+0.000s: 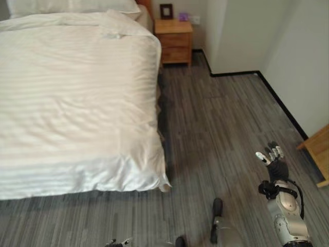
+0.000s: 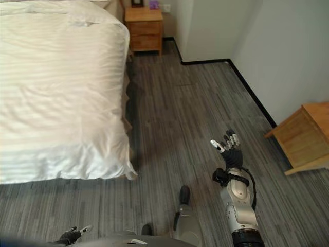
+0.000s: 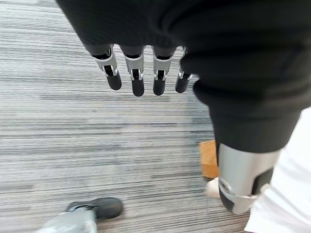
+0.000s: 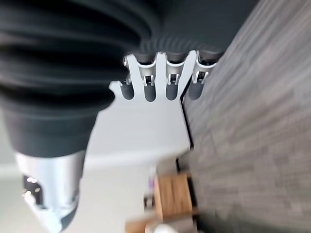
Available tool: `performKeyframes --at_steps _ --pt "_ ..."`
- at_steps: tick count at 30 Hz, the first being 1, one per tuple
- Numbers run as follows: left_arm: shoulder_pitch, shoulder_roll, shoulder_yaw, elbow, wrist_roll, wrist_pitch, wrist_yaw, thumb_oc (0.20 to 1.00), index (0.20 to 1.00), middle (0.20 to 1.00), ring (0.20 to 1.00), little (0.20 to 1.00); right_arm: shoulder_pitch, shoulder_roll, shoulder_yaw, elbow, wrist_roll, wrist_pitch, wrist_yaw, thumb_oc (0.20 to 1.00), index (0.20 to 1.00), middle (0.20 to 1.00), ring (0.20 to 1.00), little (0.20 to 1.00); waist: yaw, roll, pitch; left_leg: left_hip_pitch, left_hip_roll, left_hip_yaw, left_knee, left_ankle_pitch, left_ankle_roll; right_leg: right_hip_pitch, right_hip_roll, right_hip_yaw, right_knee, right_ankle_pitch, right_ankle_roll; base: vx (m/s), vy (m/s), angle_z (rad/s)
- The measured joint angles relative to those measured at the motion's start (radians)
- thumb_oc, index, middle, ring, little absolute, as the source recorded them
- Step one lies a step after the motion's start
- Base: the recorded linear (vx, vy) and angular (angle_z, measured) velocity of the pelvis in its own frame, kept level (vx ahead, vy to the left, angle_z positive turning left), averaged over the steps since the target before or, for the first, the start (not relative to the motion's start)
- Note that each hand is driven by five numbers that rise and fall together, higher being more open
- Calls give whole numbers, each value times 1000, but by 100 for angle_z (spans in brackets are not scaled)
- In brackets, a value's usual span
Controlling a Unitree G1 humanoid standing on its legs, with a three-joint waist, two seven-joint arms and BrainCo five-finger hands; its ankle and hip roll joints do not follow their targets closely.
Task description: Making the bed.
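A bed with a white striped duvet (image 1: 77,103) fills the left of the eye views, its cover spread smooth down to the foot edge (image 1: 82,177). A white pillow (image 1: 72,6) lies at the head. My right hand (image 2: 229,149) hovers over the floor to the right of the bed, fingers straight and open, holding nothing. My left hand (image 2: 72,235) shows at the bottom edge near the foot of the bed; in the left wrist view its fingers (image 3: 137,77) hang relaxed above the floor, empty.
A wooden nightstand (image 1: 174,40) stands beside the bed's head, with a small dark frame (image 1: 166,11) on it. Another wooden piece of furniture (image 2: 303,136) sits by the right wall. Grey plank floor (image 1: 221,118) runs between bed and white walls.
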Motion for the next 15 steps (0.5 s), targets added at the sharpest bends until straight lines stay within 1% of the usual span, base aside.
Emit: performKeyframes --at_steps 1,2,3,4,5,6,7,8,9,10,11,12,13,14,15 --pt "-10 -17 -6 -1 -3 -1 1 1000 1000 1000 1000 1000 -6 -1 0 8 -7 3 2 1000 1000 1000 1000 1000 -5 12 3 12 28 -1 17 -22 -34 8 32 10 36 -3 -32 764 -651 -2" --pt "-16 -23 -17 -5 -8 -3 10 1000 1000 1000 1000 1000 -11 6 8 31 -15 8 2 1000 1000 1000 1000 1000 -11 15 5 1 57 -6 94 -38 -55 -11 55 14 146 -34 -76 387 -394 24" --pt "-13 -13 -28 -18 -12 -14 10 1000 1000 1000 1000 1000 8 9 14 42 -32 10 9 1000 1000 1000 1000 1000 -14 -20 -13 -32 61 0 197 -41 -62 3 52 6 187 -39 -79 520 -587 40" --pt "-10 -17 -26 -20 -16 -20 7 1000 1000 1000 1000 1000 20 5 16 49 -44 12 14 1000 1000 1000 1000 1000 -16 -44 -27 -43 67 -4 285 -47 -81 36 59 12 176 -35 -80 484 -620 43" --pt "-5 -26 -23 -28 -19 -19 8 1000 1000 1000 1000 1000 15 2 9 56 -42 12 15 1000 1000 1000 1000 1000 -17 -42 -30 -98 93 -4 440 -69 -91 53 82 7 197 -48 -94 454 -517 37" --pt "31 -40 -37 -122 -22 -26 4 1000 1000 1000 1000 1000 27 -1 -18 53 -27 2 18 1000 1000 1000 1000 1000 1 -23 -42 -361 220 -5 968 71 -5 85 161 5 197 -58 -161 458 -423 -15" --pt "44 -38 -52 -144 -31 -30 -5 1000 1000 1000 1000 1000 28 1 -16 53 -13 3 23 1000 1000 1000 1000 1000 37 -31 -43 -401 261 8 1063 88 18 104 164 9 199 -26 -187 403 -286 -54" --pt "58 -44 -45 -138 -48 -24 -16 1000 1000 1000 1000 1000 29 -3 -3 56 4 1 30 1000 1000 1000 1000 1000 50 -31 -45 -417 270 -7 1074 72 -7 121 182 9 207 -18 -214 379 -233 -63" --pt "74 -54 -44 -144 -60 -17 -22 1000 1000 1000 1000 1000 39 -20 5 57 15 5 33 1000 1000 1000 1000 1000 52 -27 -40 -512 218 -84 1093 40 -26 171 214 16 191 -50 -239 398 -176 -29" --pt "68 -55 -43 -138 -60 -18 -23 1000 1000 1000 1000 1000 38 -19 3 57 26 10 31 1000 1000 1000 1000 1000 49 -43 -32 -528 177 -86 1034 32 -37 190 205 13 175 -46 -248 510 -160 -5" --pt "64 -57 -43 -130 -60 -16 -25 1000 1000 1000 1000 1000 34 -20 4 48 38 10 32 1000 1000 1000 1000 1000 45 -54 -25 -537 132 -81 924 32 -39 221 200 10 147 -31 -236 499 -113 -1" --pt "69 -58 -35 -131 -60 -15 -28 1000 1000 1000 1000 1000 27 -19 5 42 48 9 34 1000 1000 1000 1000 1000 41 -54 -25 -552 111 -64 861 34 -35 256 203 3 119 -35 -230 739 -94 13" --pt "85 -55 -37 -134 -59 -12 -29 1000 1000 1000 1000 1000 28 -12 12 34 56 9 35 1000 1000 1000 1000 1000 28 -72 -31 -513 41 -28 546 37 -32 315 194 -4 61 -58 -198 526 -55 26" --pt "84 -57 -38 -132 -59 -12 -32 1000 1000 1000 1000 1000 23 -16 13 27 56 6 37 1000 1000 1000 1000 1000 22 -75 -32 -482 1 -25 355 49 -17 349 193 -12 37 -63 -183 594 -50 28" --pt "81 -59 -37 -123 -59 -14 -31 1000 1000 1000 1000 1000 5 -14 23 41 56 2 34 1000 1000 1000 1000 1000 14 -86 -30 -455 -49 -43 174 71 -5 375 195 -15 21 -64 -162 399 -46 23"
